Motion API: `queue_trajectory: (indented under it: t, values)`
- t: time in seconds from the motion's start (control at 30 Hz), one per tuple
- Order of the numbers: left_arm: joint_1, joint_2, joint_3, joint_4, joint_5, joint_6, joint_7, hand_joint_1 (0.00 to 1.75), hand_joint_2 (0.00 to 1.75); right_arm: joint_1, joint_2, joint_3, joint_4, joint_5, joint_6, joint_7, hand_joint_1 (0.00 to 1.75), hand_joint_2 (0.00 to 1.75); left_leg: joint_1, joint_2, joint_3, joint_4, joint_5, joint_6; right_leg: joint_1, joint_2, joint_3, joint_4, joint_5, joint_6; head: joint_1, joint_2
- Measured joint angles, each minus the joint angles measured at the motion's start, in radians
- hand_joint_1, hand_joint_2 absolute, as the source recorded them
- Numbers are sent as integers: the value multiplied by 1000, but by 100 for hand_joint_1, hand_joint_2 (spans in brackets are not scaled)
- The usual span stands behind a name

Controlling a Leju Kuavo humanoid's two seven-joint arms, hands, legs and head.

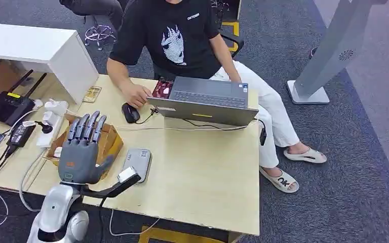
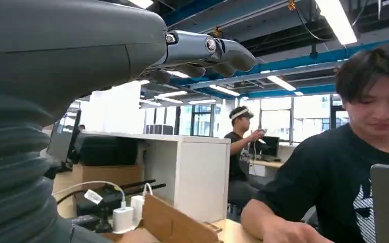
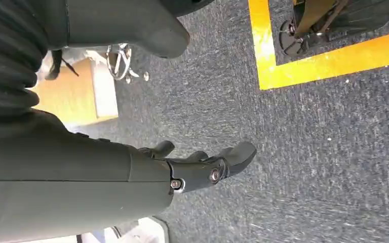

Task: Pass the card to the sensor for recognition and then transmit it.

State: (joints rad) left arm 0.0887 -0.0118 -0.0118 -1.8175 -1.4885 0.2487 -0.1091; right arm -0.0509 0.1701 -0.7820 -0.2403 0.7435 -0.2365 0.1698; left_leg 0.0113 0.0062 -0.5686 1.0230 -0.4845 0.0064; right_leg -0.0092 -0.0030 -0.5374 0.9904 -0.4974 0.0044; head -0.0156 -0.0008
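— How many hands were there, holding what?
— Two, both empty. The left hand (image 1: 83,147) was spread over one cardboard box (image 1: 110,143), beside one grey sensor (image 1: 138,161). The right hand (image 3: 202,164) hung loosely spread above the carpet (image 3: 309,152). I couldn't tell where the card was.
— People?
— The head view had one person (image 1: 172,35) and the legs of a second; the left wrist view showed two people.

A person in a black shirt (image 1: 172,35) sits at the bench (image 1: 202,172), one hand beside a black mouse (image 1: 130,112) (corded), behind an open grey laptop (image 1: 205,101); a router (image 1: 7,106) stands far left.

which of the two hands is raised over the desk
The left hand, fingers spread above the cardboard box; the right hand hangs over grey carpet.
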Motion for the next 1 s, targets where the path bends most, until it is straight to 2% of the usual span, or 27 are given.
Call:
queue_trajectory:
  t: [0.27,0.5,0.67,0.83,1.0]
  values:
    - [163,18,-23,-161,-1,11,-2,0,175,0,14,-47,-9,0,-13,-6,0,175,0,0,-1,0,0,0,0,-1,0,0,0,0,0,0]
    - [205,28,-33,-216,-13,3,11,0,175,0,20,-67,-14,0,-16,-10,0,175,0,0,0,0,0,0,0,-1,0,0,0,0,0,0]
    - [267,58,-45,-248,-61,-75,75,0,175,0,27,-91,-17,2,-23,-6,0,175,0,0,0,0,0,0,0,-1,0,0,0,0,0,0]
    - [348,97,-45,-273,-74,-197,172,0,175,-1,36,-124,-23,13,-33,2,0,175,0,0,-1,0,0,0,0,-1,0,0,-1,0,0,0]
    - [370,109,-40,-274,-75,-247,230,0,175,-3,40,-146,-26,26,-35,6,0,175,0,-1,-1,0,0,0,0,-2,0,0,-1,0,0,0]
